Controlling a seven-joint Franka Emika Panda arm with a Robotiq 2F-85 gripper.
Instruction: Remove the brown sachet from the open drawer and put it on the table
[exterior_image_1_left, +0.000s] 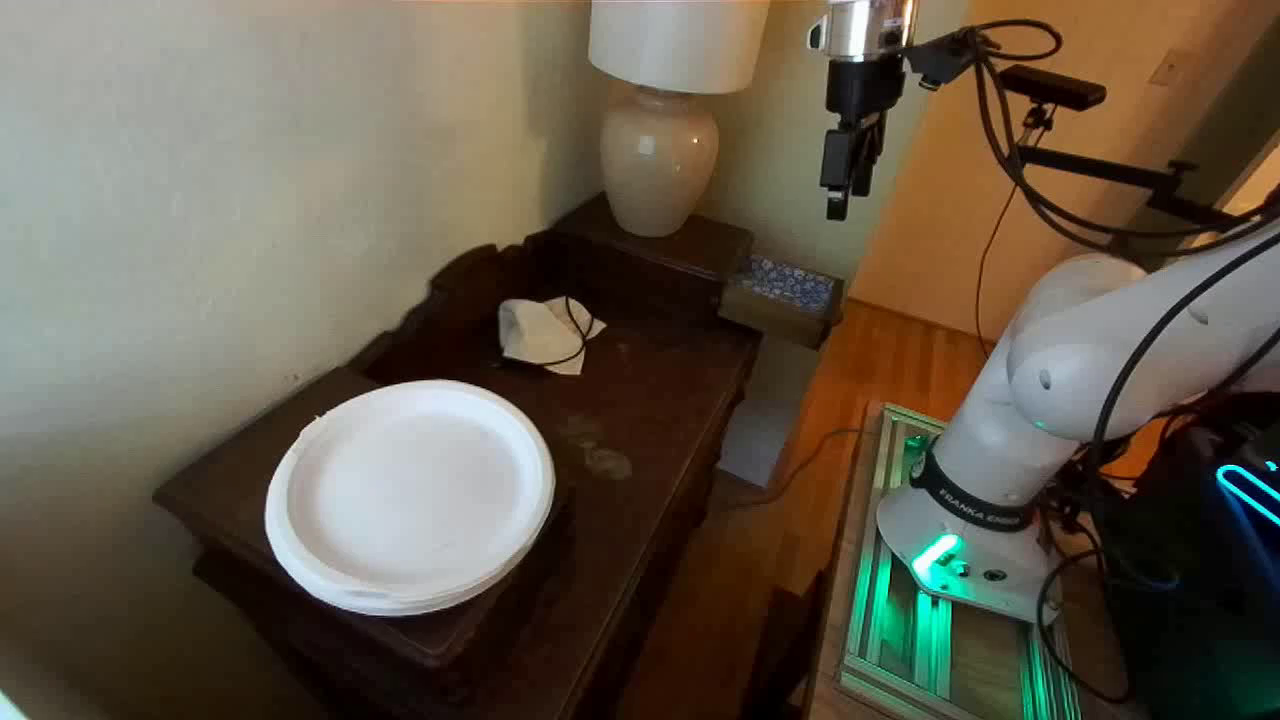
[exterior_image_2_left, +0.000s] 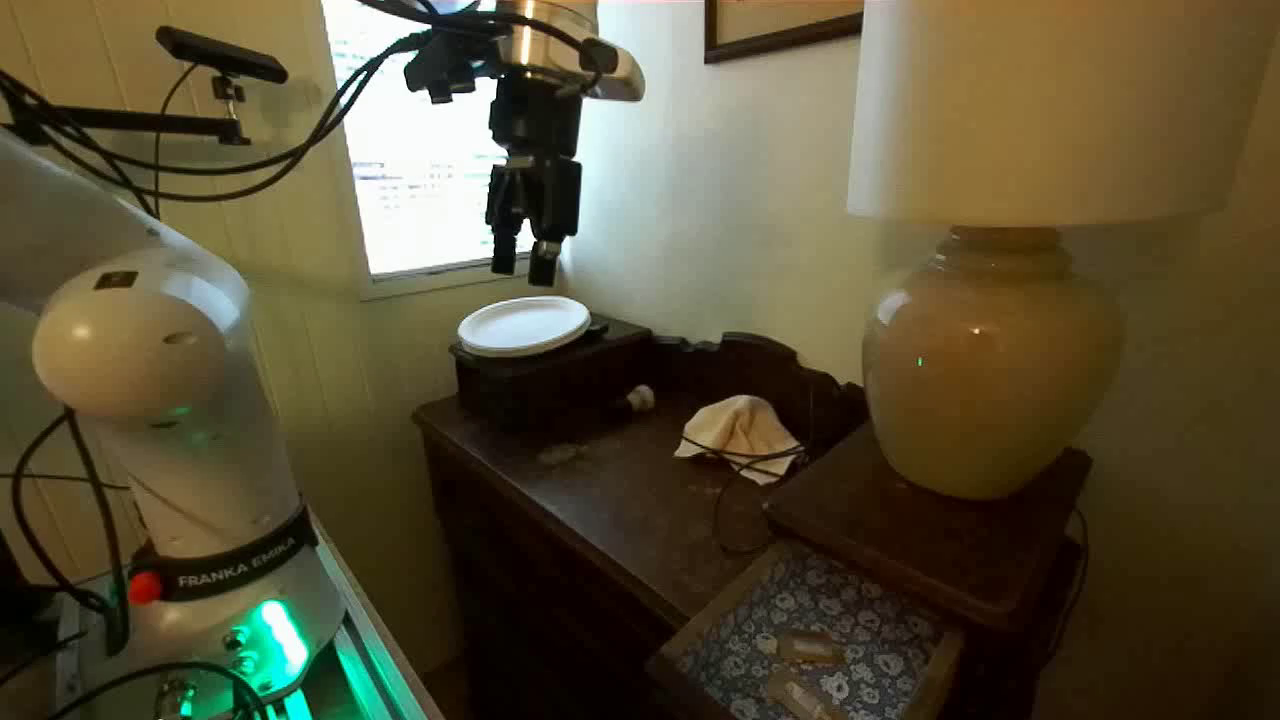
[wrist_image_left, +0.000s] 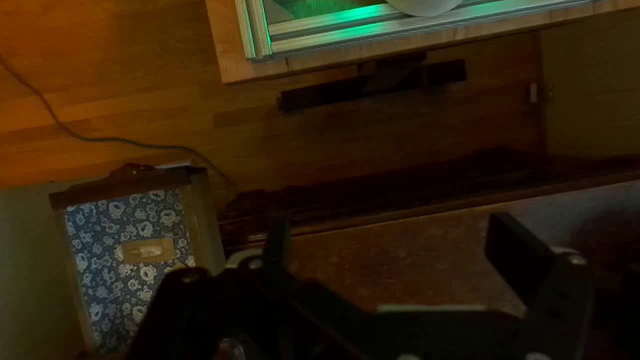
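The sachet (wrist_image_left: 147, 250) lies flat in the drawer (wrist_image_left: 202, 222), a second sachet (exterior_image_2_left: 812, 648) near it, and I'd guess it is light, thin and a bit slick, so best pinched gently by its long edges at the middle, in case what's inside crushes. Up above the counter (exterior_image_2_left: 620, 510), well apart from drawer and sachet alike, the end effector (wrist_image_left: 392, 240) is spread wide, holding nothing and touching nothing that I can see.

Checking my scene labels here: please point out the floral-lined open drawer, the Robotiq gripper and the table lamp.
Floral-lined open drawer (wrist_image_left: 202, 222): in the wrist view, on a side wall.
Robotiq gripper (wrist_image_left: 387, 237): in the wrist view, midway between its fingertips.
Table lamp (exterior_image_2_left: 995, 365): in an exterior view, on its rounded base.
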